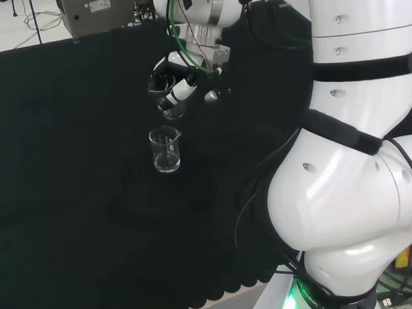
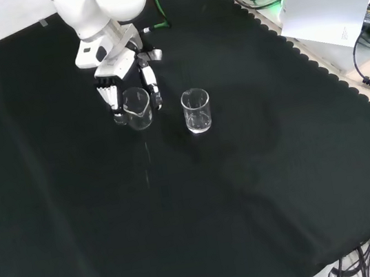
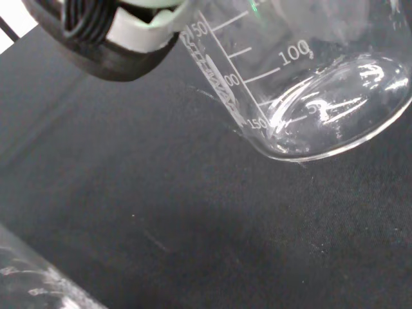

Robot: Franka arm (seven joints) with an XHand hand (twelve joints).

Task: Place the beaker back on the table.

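My hand (image 2: 115,69) has its fingers (image 2: 151,82) curled round a small clear glass beaker (image 2: 137,108), which looks empty. In the head view the hand (image 1: 170,77) holds this beaker (image 1: 172,109) just beyond a second clear beaker (image 1: 166,149). The wrist view shows the held beaker (image 3: 309,84) close up, with printed scale marks, tilted, its base a little above the black cloth (image 3: 193,212); a black and white finger (image 3: 112,38) lies against its wall. The second beaker (image 2: 197,111) stands upright on the cloth to the right of the hand in the front view.
Black cloth (image 2: 250,198) covers the bench, with a scalloped edge (image 2: 329,78) at the front view's right. Beyond that edge lie a white sheet (image 2: 323,13) and cables. The arm's white links (image 1: 356,155) stand at the head view's right. Part of the second beaker shows in the wrist view.
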